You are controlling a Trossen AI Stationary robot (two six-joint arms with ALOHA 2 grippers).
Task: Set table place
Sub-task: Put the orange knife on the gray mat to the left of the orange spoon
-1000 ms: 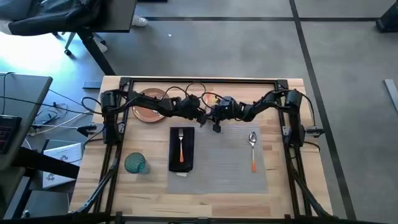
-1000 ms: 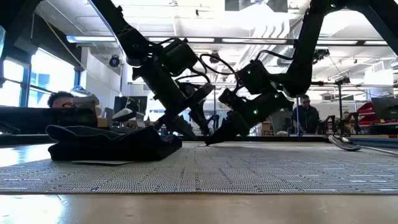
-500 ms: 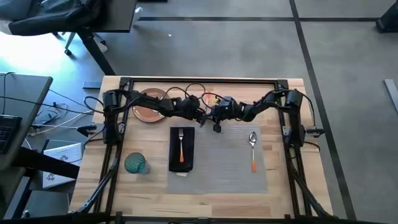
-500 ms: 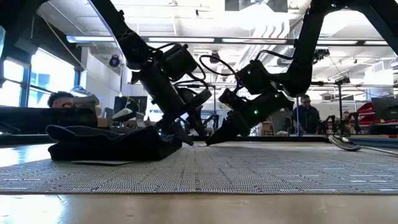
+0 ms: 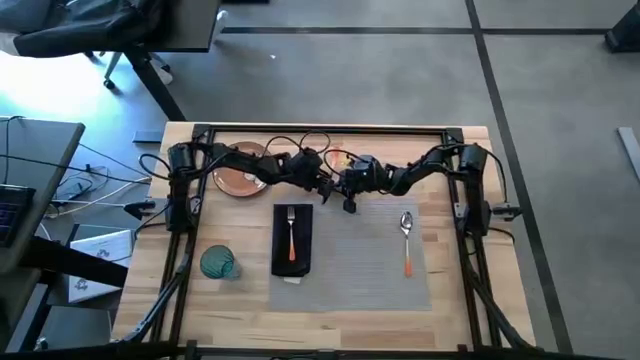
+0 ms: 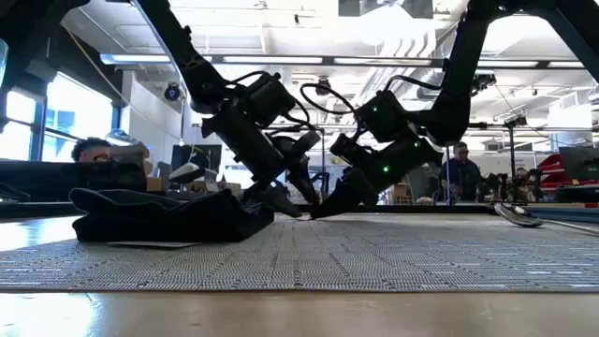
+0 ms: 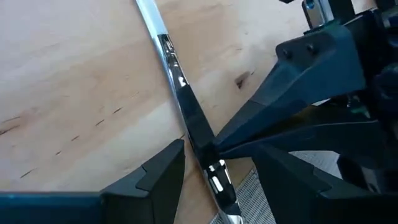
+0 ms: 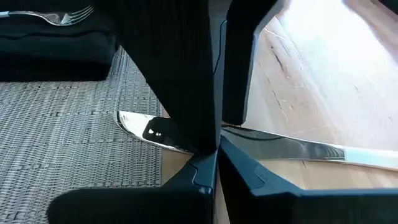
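Right end effector (image 5: 347,204) is down at the far edge of the grey placemat (image 5: 370,270), tip low over the desk (image 5: 460,290), its fingers (image 8: 199,177) clenched on the blade of a silver knife (image 8: 292,148). The blade tip reaches onto the mat's weave while the rest of the knife lies on bare wood beyond the mat's far edge. Left end effector (image 5: 322,190) sits just beside the right one, on its left in the high view; its two fingers (image 7: 158,174) are spread, one on each side of the knife (image 7: 189,121), not closed on it, with the right end effector directly ahead of them in the left wrist view. In the low view both end effectors meet nose to nose, the left (image 6: 285,204) and the right (image 6: 323,208), at the mat's far edge. Outward from there: a round orange-brown plate (image 5: 238,170) lies on the desk at the far left, partly under the left arm. A black napkin (image 5: 291,240) lies on the left part of the mat with an orange-handled fork (image 5: 291,232) on top. An orange-handled spoon (image 5: 407,240) lies on the mat's right part, well apart from the end effectors. A teal glass (image 5: 218,263) stands on the wood left of the napkin, off the mat.
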